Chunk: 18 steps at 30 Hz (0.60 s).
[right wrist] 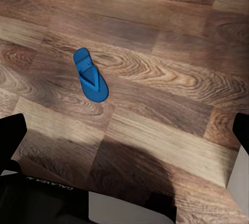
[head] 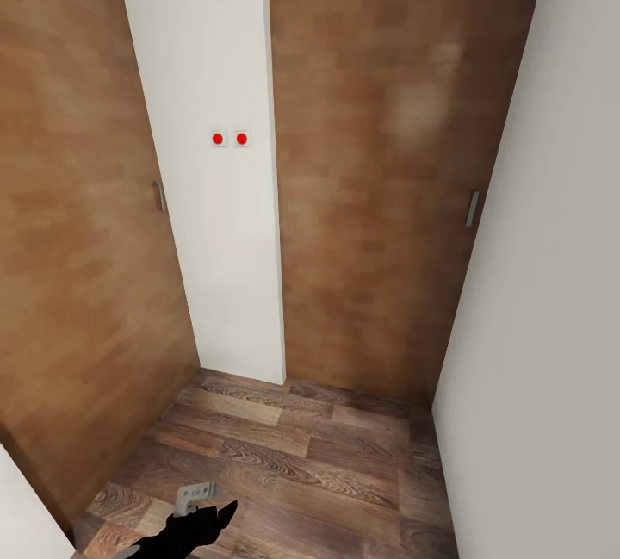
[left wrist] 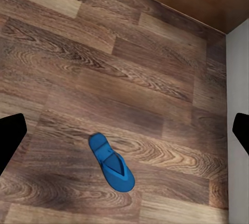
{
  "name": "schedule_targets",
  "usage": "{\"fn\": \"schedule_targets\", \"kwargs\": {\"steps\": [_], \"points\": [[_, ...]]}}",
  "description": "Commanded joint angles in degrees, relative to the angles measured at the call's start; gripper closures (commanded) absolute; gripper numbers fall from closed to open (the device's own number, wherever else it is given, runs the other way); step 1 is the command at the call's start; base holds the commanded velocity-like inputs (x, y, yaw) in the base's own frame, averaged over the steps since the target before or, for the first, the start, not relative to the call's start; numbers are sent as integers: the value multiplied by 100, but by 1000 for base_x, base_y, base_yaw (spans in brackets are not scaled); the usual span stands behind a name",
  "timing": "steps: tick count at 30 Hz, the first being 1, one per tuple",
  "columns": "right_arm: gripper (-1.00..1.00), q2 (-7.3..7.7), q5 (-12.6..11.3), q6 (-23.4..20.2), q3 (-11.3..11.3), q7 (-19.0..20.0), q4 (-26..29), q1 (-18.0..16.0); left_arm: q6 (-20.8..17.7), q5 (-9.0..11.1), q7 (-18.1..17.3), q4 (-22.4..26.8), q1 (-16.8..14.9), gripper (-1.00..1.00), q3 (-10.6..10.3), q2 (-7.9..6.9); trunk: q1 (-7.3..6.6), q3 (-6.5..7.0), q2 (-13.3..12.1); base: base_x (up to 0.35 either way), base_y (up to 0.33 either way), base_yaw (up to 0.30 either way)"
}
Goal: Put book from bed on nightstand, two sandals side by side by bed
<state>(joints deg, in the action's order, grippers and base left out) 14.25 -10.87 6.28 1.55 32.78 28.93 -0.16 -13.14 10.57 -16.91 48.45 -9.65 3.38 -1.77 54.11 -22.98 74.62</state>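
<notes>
A bright blue sandal lies flat on the wood-plank floor, well below my left gripper, whose fingers stand far apart at the picture's edges with nothing between them. The right wrist view also holds a blue sandal on the planks, some way from my right gripper, which is open and empty too. Whether both views show the same sandal I cannot tell. My left gripper pokes in at the bottom of the head view. The book, the bed and the nightstand are out of view.
Ahead is a narrow nook: two brown wooden doors with metal handles, and a white wall strip with two red-dotted switches between them. A white wall closes the right side. My own base is in the right wrist view.
</notes>
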Motion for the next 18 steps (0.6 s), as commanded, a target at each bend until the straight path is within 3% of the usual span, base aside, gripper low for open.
{"fn": "schedule_targets", "kwargs": {"steps": [1, 18], "points": [[-100, -1, -29, -3, 15, 35, -1, -2, -57, 60, -23, 7, -2, -100, 13, 2, 0, -6, 4, 0, 0, 0], [-100, -1, -29, -4, 12, 35, -1, -1, -57, 59, -23, 7, -2, -100, 13, 20, -329, 263, -598, 0, 0, 0]]}}
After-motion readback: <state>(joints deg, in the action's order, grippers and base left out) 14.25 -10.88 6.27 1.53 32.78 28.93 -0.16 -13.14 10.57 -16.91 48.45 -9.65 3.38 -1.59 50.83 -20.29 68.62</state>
